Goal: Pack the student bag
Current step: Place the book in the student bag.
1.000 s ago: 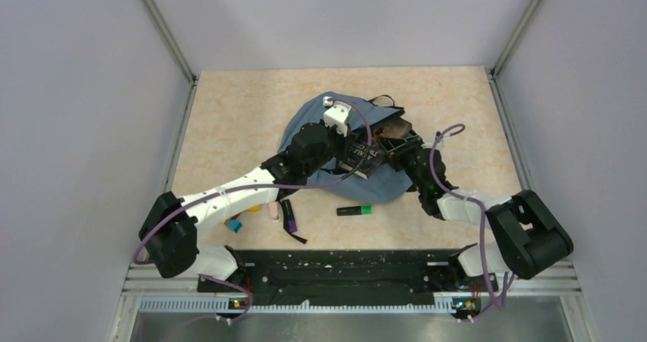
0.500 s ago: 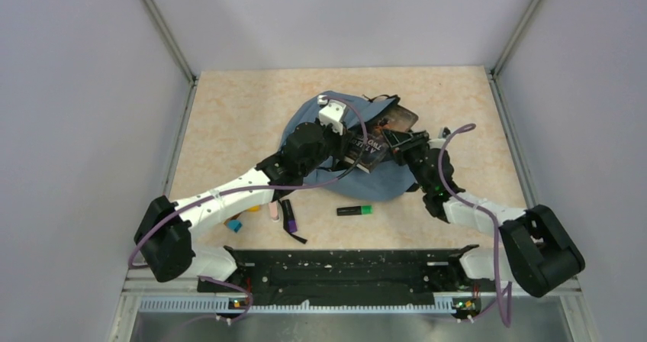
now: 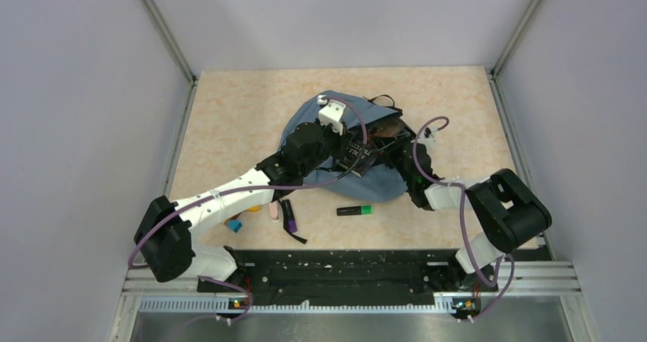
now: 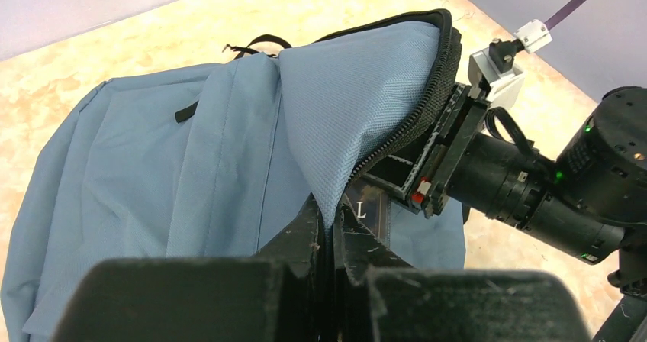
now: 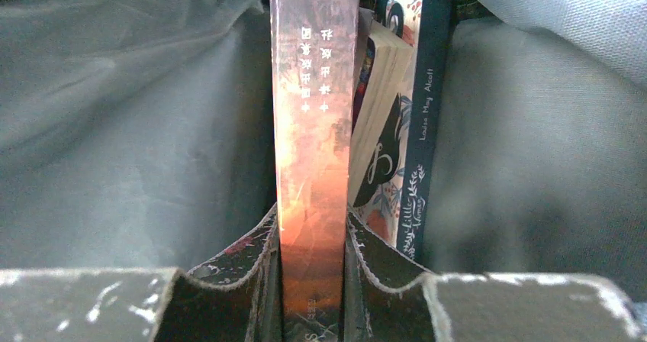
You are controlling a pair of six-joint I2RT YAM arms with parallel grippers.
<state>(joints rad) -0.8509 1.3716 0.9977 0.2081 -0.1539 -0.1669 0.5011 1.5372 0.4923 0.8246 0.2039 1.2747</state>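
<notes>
The slate-blue student bag [image 3: 374, 183] lies in the middle of the table with its opening toward the right. My left gripper [image 4: 332, 218] is shut on the edge of the bag's flap [image 4: 358, 105] and holds it lifted. My right gripper [image 5: 311, 227] is inside the bag, shut on the spine of an orange-brown book [image 5: 314, 113] that stands on edge. Beside it inside the bag are a navy "Little Women" book [image 5: 421, 128] and a cream-paged book [image 5: 375, 105]. A dark book [image 3: 358, 156] with white lettering shows at the opening.
A green highlighter [image 3: 355, 210] lies on the table in front of the bag. A purple marker [image 3: 289, 216], a pink eraser [image 3: 273, 211] and a small blue piece [image 3: 234, 225] lie near the left arm. The grey lining [image 5: 137, 128] closes in on both sides.
My right arm has pushed left and deeper into the bag, and the orange-brown book that stuck out at the upper right now sits lower at the bag's opening. My left gripper has kept hold of the flap.
</notes>
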